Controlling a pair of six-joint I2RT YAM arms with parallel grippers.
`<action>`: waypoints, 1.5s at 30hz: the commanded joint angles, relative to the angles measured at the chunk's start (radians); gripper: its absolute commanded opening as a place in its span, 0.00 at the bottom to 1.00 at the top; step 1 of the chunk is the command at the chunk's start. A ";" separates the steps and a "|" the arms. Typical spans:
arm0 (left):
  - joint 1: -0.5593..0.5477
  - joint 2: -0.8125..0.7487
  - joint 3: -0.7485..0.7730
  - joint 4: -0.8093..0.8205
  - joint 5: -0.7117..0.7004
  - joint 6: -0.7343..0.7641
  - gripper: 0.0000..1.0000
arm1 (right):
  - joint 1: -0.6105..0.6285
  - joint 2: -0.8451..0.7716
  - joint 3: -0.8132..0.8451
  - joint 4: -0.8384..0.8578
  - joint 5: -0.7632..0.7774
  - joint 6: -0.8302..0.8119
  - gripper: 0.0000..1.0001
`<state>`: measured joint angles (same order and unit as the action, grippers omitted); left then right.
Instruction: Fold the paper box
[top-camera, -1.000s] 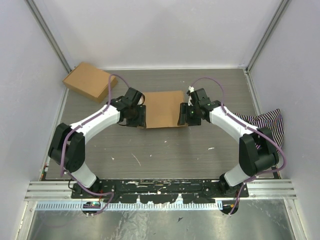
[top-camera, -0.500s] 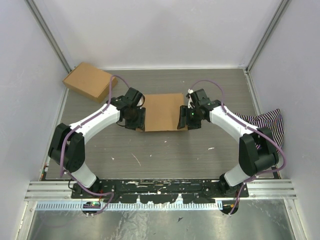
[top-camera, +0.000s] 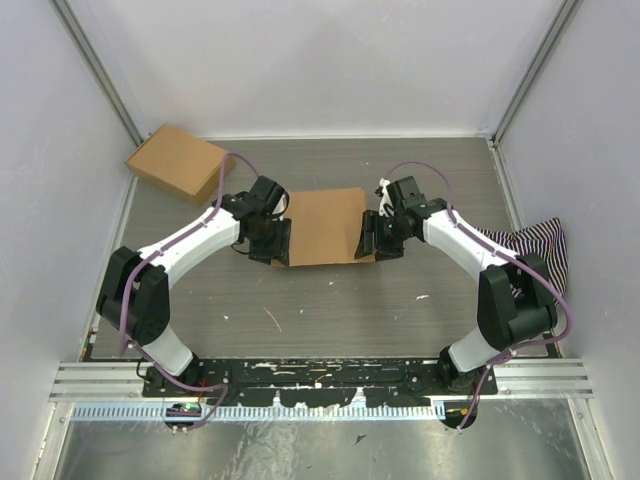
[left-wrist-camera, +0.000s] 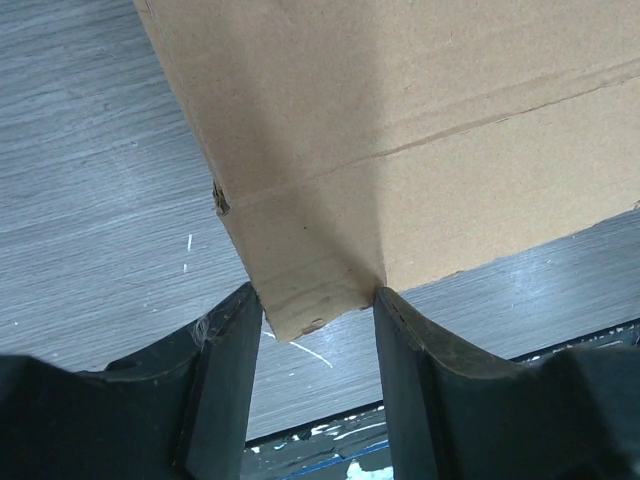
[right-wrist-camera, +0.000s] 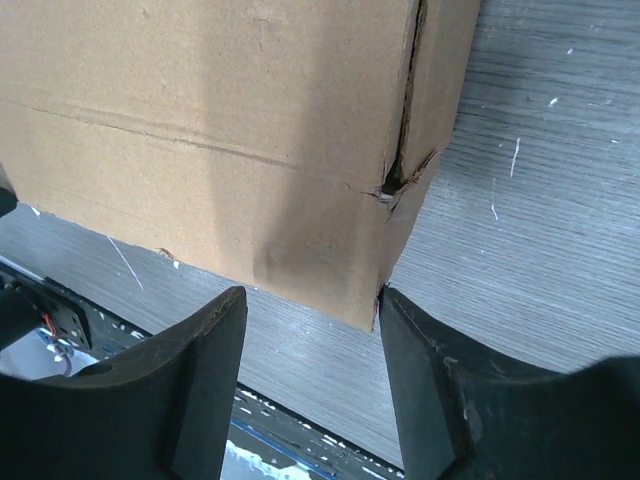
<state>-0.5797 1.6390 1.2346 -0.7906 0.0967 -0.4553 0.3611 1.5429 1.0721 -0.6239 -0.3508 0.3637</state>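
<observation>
The paper box (top-camera: 325, 225) stands with raised sides, brown and not yet folded shut, in the middle of the table between my arms. My left gripper (top-camera: 278, 243) is at its near left corner. In the left wrist view that corner (left-wrist-camera: 310, 250) fills the gap between the fingers (left-wrist-camera: 225, 370) and touches both. My right gripper (top-camera: 368, 238) is at the near right corner. In the right wrist view the torn corner (right-wrist-camera: 390, 190) rests against the right finger (right-wrist-camera: 430, 380); the left finger stands apart from the box, jaws open.
A second, compact cardboard box (top-camera: 178, 163) sits at the far left by the wall. A striped cloth (top-camera: 535, 245) lies at the right edge. White walls enclose the table on three sides.
The paper box has slid a little toward the near edge, and both grippers have moved with it at its corners.
</observation>
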 joint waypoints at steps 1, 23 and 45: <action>-0.005 -0.028 0.032 0.000 0.048 0.012 0.55 | -0.005 0.000 0.050 0.018 -0.110 -0.005 0.60; 0.041 -0.063 0.019 0.021 0.191 -0.005 0.55 | -0.016 -0.023 0.106 -0.026 -0.151 0.003 0.63; 0.055 0.030 -0.036 0.087 0.171 -0.010 0.53 | -0.017 0.035 0.044 0.033 -0.122 -0.026 0.62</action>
<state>-0.5190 1.6470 1.2041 -0.7750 0.2234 -0.4538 0.3363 1.5650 1.1114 -0.6514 -0.4244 0.3511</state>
